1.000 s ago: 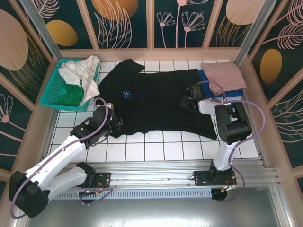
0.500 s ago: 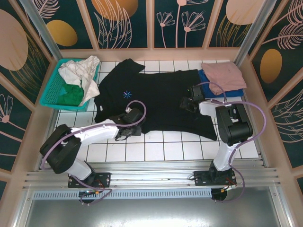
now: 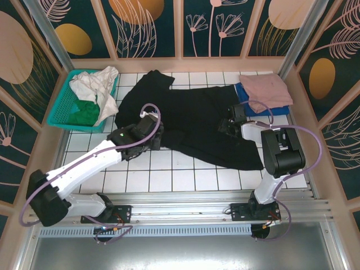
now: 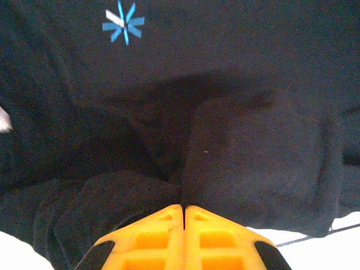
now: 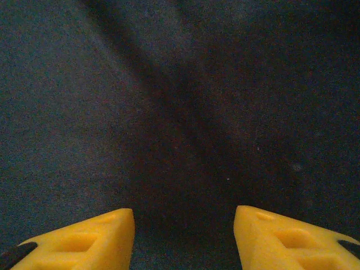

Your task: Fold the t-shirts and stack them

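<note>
Black t-shirt [image 3: 197, 118] pinched by left gripper [image 4: 184, 207]; right gripper [image 5: 183, 210] parted (basket [image 3: 61, 107]: white cloth [image 3: 95, 84], green cloth [image 3: 85, 110]).

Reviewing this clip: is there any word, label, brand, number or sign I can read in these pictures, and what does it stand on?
No readable words or numbers in any view.
Starburst mark on the black t-shirt: a pale-blue and white symbol, with no letters or digits.
Wall panels: drawn leaves, flowers and round shapes, no writing.
</note>
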